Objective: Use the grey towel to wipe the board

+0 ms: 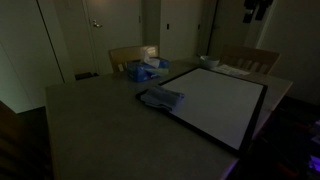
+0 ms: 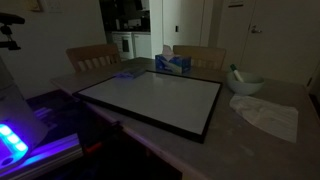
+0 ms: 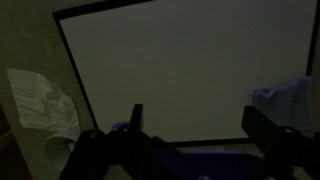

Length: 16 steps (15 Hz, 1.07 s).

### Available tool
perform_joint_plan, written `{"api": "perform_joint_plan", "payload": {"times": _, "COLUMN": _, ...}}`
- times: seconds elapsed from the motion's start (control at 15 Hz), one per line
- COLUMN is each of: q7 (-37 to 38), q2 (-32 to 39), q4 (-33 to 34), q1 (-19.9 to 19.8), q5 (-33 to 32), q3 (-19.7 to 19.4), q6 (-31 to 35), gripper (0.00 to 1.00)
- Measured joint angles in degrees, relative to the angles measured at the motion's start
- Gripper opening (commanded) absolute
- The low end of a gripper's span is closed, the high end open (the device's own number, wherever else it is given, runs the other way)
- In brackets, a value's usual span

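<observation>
1. Wrist view: fingers (image 3: 135,122) are spread wide apart, nothing between them, with the board (image 3: 180,70) filling most of the shot.
2. Grey towel (image 3: 290,100) lies crumpled on the board's corner.
3. White cloth (image 3: 40,100) lies on the bench off the board's opposite side.

The board (image 1: 220,100) has a smooth, matt white face inside a thin black frame. The grey towel (image 1: 160,98) is soft, wrinkled cloth. The bench (image 1: 90,125) top looks smooth and dull grey. The chair (image 2: 92,55) looks wooden.
</observation>
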Motion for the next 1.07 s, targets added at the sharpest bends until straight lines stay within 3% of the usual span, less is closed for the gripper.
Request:
{"api": "perform_joint_plan", "payload": {"times": 0.73, "q7": 0.0, "q2": 13.5, "q4": -0.1, "q1": 4.3, "q5": 0.0, "q3": 4.1, "q6": 16.5, "gripper": 1.0}}
{"api": "perform_joint_plan", "payload": {"times": 1.07, "q7": 0.0, "q2": 16.2, "q4": 1.6, "q1": 3.2, "q5": -1.5, "q3": 4.2, "q6": 17.1, "gripper": 1.0}}
